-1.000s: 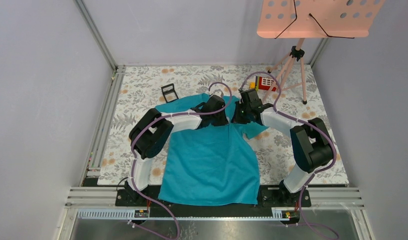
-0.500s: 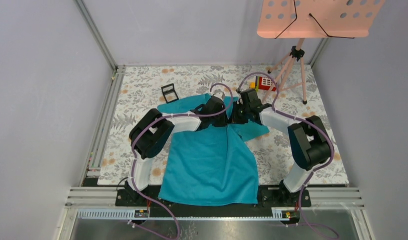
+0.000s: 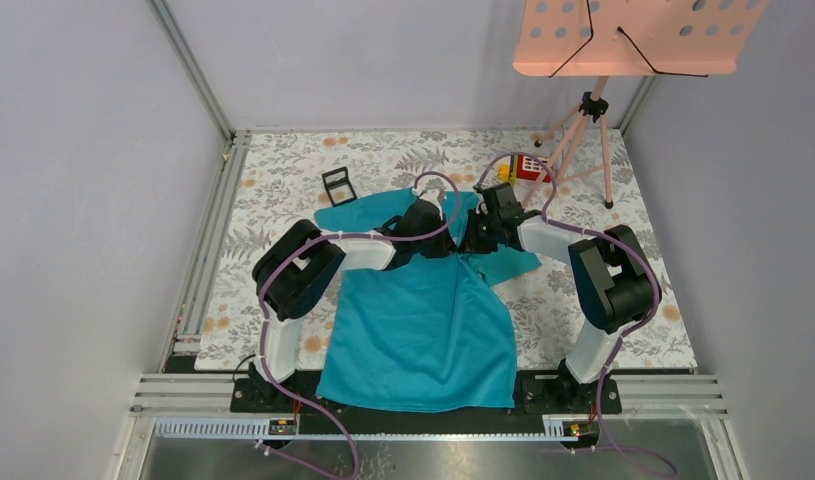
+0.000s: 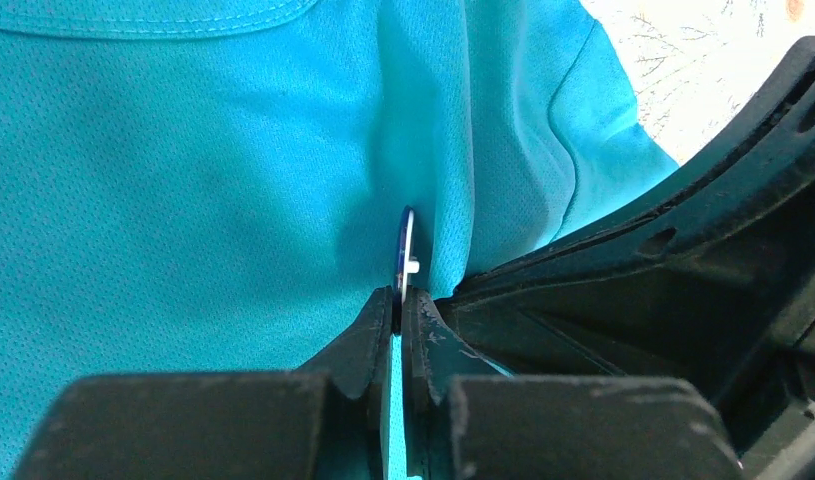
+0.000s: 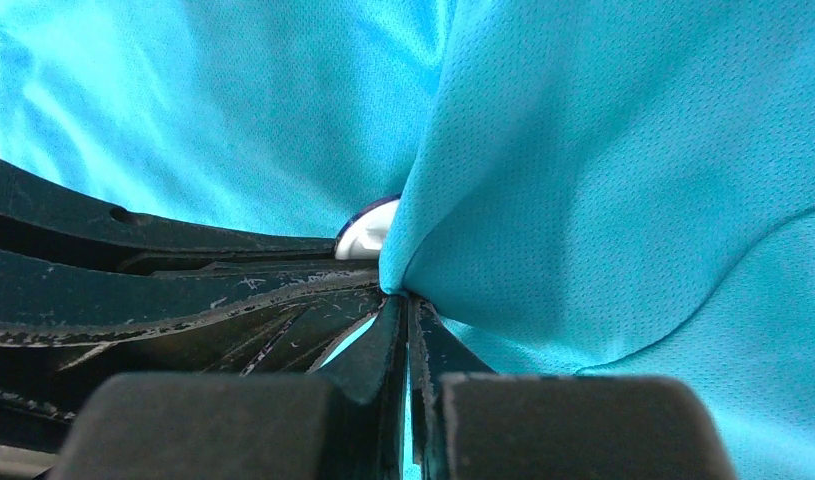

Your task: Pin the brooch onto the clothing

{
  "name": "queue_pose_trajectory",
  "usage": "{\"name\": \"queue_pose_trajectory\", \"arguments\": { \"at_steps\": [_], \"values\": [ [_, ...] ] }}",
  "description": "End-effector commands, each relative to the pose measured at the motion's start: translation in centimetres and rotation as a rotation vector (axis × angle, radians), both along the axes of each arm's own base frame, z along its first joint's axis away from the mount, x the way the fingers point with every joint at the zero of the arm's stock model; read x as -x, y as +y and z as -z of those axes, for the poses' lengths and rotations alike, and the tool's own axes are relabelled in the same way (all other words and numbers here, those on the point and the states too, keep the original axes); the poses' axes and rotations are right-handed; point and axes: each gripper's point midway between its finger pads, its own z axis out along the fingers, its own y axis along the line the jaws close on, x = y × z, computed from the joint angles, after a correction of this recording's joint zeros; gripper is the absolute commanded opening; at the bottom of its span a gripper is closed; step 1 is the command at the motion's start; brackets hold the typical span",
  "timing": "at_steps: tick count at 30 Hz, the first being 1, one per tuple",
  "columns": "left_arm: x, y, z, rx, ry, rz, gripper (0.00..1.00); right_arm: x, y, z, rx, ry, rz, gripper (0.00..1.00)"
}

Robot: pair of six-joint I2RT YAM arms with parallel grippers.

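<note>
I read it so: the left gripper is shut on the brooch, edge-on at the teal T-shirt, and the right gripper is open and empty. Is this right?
Not quite. The right wrist view shows the right gripper shut on a fold of the teal T-shirt, not open and empty. The rest stands: the left gripper is shut on the brooch, edge-on at the T-shirt.

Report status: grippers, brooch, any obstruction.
Left gripper shut on brooch, edge-on against T-shirt fold. Right gripper shut on T-shirt fold. No obstruction seen.
</note>
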Motion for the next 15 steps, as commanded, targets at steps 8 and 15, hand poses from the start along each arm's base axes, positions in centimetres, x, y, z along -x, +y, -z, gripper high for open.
{"name": "queue_pose_trajectory", "arguments": {
  "at_steps": [8, 15],
  "values": [
    [-0.1, -1.9, -5.3, 0.168, -0.093, 0.048, 0.0, 0.3, 0.4, 0.3, -0.029, -0.008, -0.039, 0.0],
    [0.0, -2.0, -6.0, 0.208, -0.123, 0.065, 0.0, 1.0, 0.6, 0.6, -0.045, 0.011, -0.056, 0.0]
  ]
}}
